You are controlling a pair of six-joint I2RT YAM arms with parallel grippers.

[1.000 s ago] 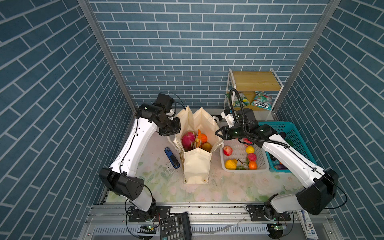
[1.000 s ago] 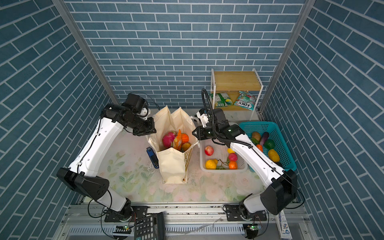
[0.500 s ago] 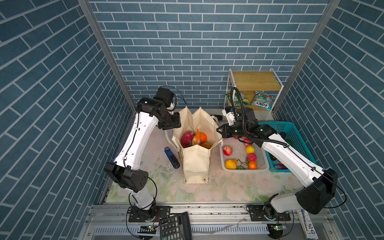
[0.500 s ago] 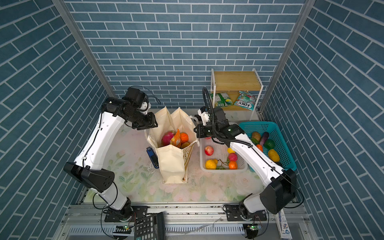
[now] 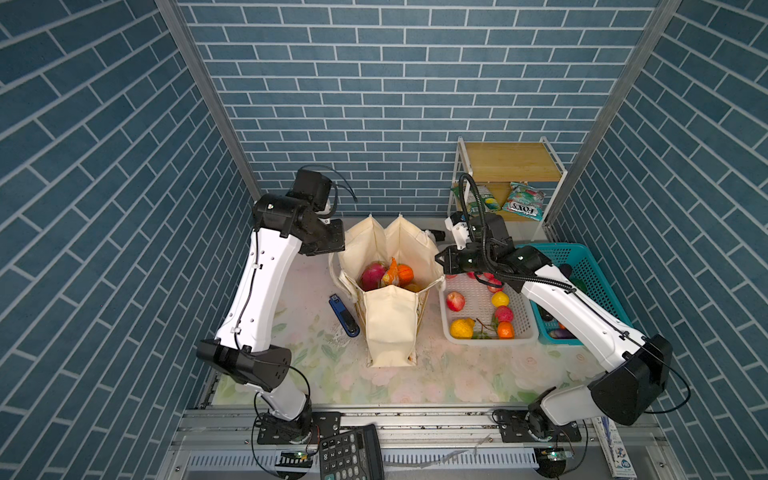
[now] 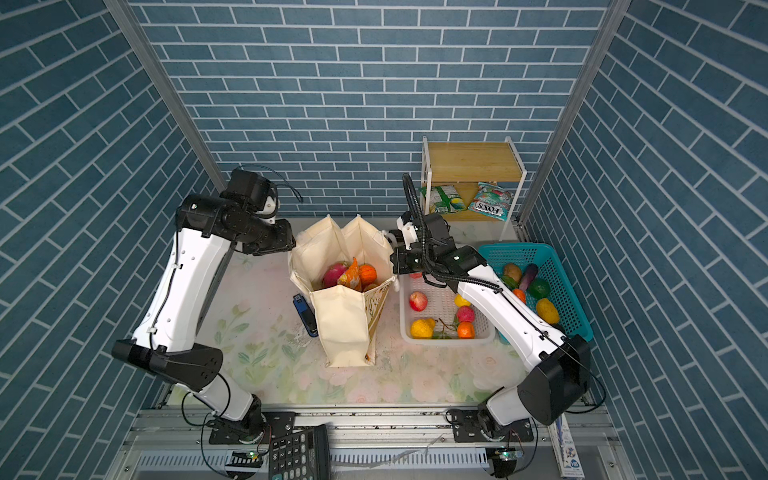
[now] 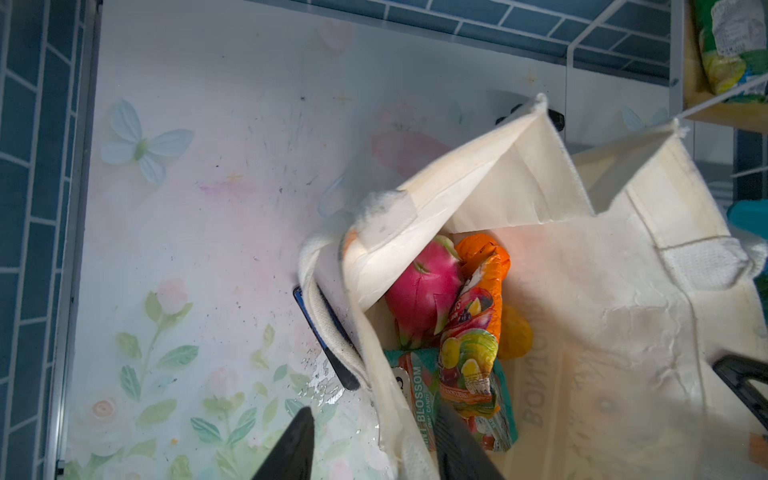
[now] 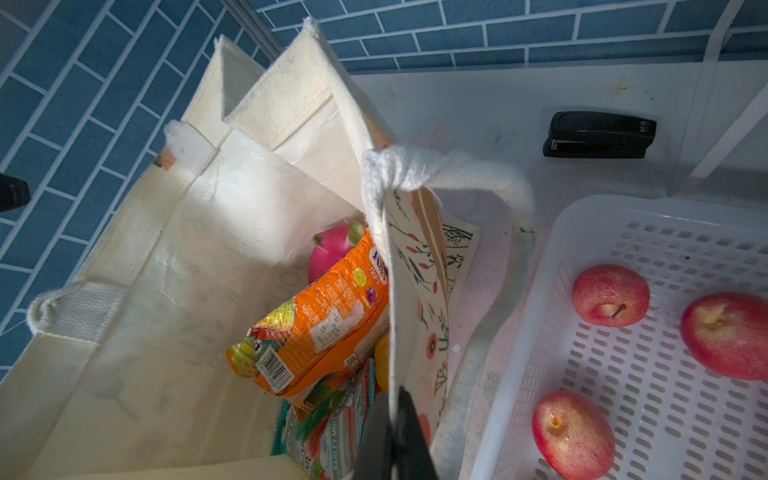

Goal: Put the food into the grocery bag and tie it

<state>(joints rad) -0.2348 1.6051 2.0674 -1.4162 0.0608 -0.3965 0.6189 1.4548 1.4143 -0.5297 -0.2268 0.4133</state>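
1. Left gripper (image 7: pixel 372 409), left of centre in both top views, holds its jaws part open, above and clear of the left wall of the bag (image 5: pixel 390 328), pinching nothing that I can see
2. Left strap (image 7: pixel 313 291) droops outside that wall, over a blue stapler (image 5: pixel 344 316), just beside the gripper on its outer side
3. Bag stands upright at centre frame, mouth open, long axis running up and down the frame; the food lies inside: dragon fruit (image 7: pixel 424 291), orange packet (image 8: pixel 320 324), teal packet (image 7: pixel 415 386), an orange (image 5: pixel 405 273)
4. Right strap (image 8: pixel 457 166) loops outside the right wall, toward the white basket (image 5: pixel 494 342)
5. Right gripper (image 8: pixel 392 392), just right of the mouth, is clamped tight on the right wall's rim
6. Filling looks done; tying likely turns on this: each strap hangs outward from the mouth on its own arm's side, so each arm is nearer its own strap and must draw it inward across the short axis
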